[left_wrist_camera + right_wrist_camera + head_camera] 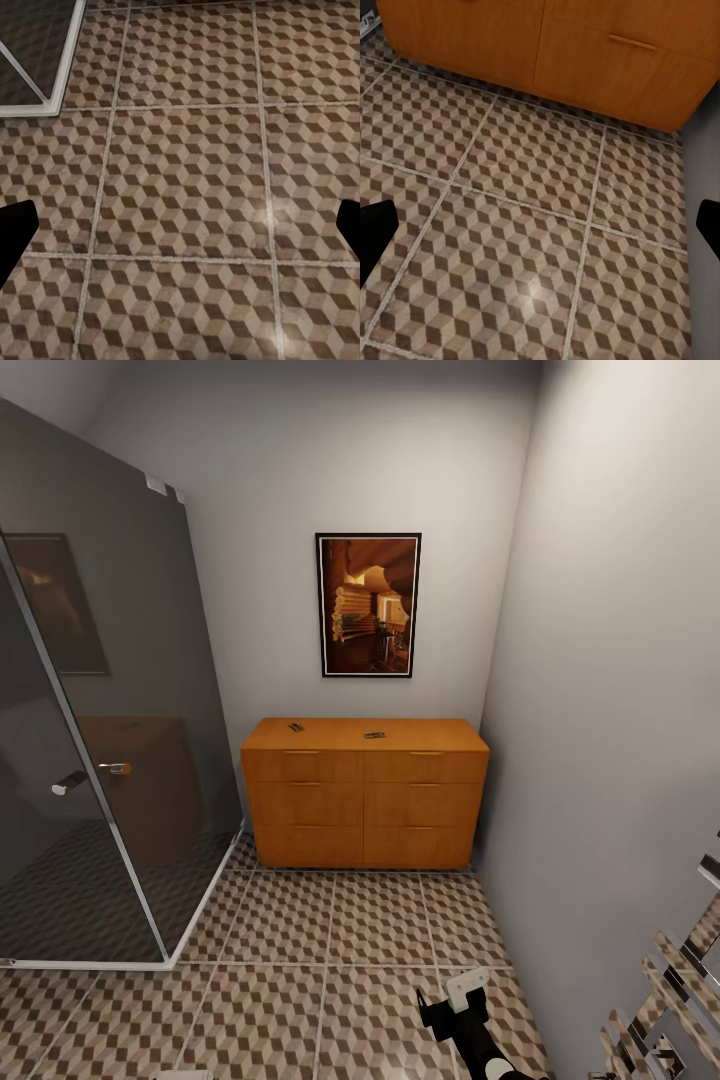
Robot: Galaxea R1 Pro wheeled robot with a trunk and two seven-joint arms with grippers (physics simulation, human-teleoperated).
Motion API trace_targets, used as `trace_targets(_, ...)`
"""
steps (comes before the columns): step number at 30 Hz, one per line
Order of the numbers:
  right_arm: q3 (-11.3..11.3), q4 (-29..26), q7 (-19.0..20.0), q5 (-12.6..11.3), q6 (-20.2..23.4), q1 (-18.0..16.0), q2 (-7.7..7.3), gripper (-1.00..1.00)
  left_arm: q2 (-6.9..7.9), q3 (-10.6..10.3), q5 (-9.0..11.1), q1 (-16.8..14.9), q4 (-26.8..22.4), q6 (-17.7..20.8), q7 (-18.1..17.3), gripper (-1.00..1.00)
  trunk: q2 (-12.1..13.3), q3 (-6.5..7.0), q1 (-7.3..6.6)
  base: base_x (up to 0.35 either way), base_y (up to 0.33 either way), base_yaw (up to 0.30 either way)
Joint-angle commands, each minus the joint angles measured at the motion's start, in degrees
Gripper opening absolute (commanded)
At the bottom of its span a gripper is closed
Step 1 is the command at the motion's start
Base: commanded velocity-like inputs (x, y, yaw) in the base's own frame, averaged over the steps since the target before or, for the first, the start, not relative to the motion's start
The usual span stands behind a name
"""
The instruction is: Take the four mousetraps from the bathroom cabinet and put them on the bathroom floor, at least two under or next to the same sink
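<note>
From the head camera, two mousetraps [375, 735] lay on the cabinet [365, 790], awaiting pickup; the right gripper [455, 1010] hung well short. Both wrist cameras showed fingers [15, 232] spread wide, empty, over the bathroom floor [532, 225].

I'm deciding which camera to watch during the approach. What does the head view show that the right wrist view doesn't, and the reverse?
Head view alone: the cabinet's flat top with two small dark items, likely mousetraps, the framed picture, the glass shower enclosure and the right tool. Right wrist view alone: a close look at a lower drawer handle and the wide-apart dark fingertips. Both share: the cabinet front and the cube-patterned bathroom floor.
</note>
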Motion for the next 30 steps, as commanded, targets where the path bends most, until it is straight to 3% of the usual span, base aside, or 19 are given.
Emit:
trace_targets(1,0.1,0.1,-0.6,0.6,-0.1,0.0,0.01,1.00,-0.03,-0.5,0.5,-0.1,0.2,-0.3,-0.1,1.00,0.0,-0.02,0.02,0.000,0.000,0.000)
trace_targets(30,0.1,0.1,-0.6,0.6,-0.1,0.0,0.01,1.00,-0.03,-0.5,0.5,-0.1,0.2,-0.3,-0.1,1.00,0.0,-0.02,0.02,0.000,0.000,0.000)
